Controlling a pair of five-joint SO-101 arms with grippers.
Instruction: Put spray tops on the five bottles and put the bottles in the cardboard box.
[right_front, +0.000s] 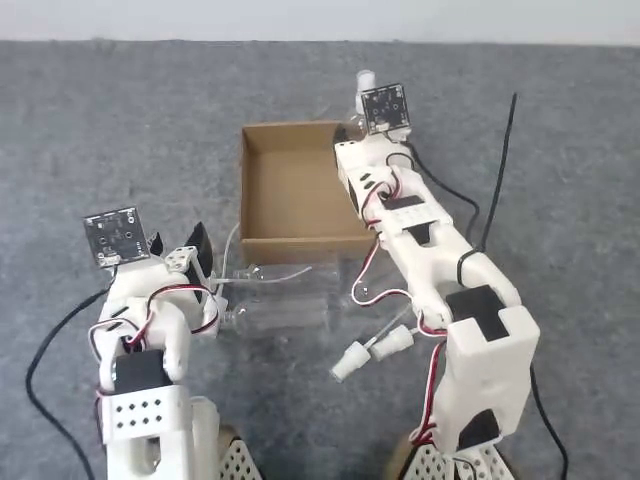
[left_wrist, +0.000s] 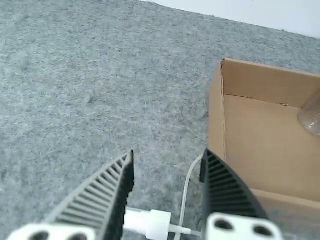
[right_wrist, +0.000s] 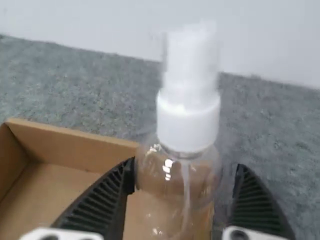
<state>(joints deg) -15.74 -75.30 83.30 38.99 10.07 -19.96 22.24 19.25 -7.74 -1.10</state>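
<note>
From above, the right arm (right_front: 430, 250) reaches to the far right corner of the open brown cardboard box (right_front: 262, 190). Bare clear plastic bottles (right_front: 285, 300) and two loose white spray tops (right_front: 372, 352) lie in front of the box. At the left wrist, the left gripper (left_wrist: 168, 155) gapes wide and holds nothing, above a white tubed sprayer (left_wrist: 152, 223) on grey carpet (left_wrist: 75, 75). At the right wrist, the right gripper (right_wrist: 182, 175) opens around an upright clear bottle with a white spray cap (right_wrist: 186, 145) over the box's corner.
</note>
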